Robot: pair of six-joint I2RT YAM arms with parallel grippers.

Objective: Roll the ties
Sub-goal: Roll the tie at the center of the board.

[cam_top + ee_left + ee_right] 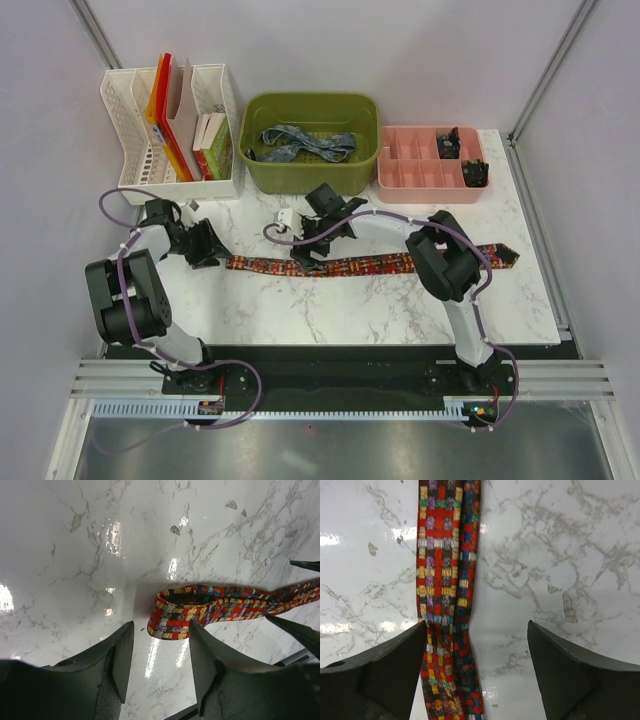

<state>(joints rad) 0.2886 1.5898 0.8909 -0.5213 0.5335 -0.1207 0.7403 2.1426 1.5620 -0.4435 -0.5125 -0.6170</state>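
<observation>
The red tie (340, 266) lies flat across the table (300, 315), its left end seemingly folded into a first loose turn. The left gripper (161, 635) and right gripper (476, 627) both hang spread and empty (the right one over mid-tie). We should pinch that fold squarely and keep its edges aligned while rolling.
</observation>
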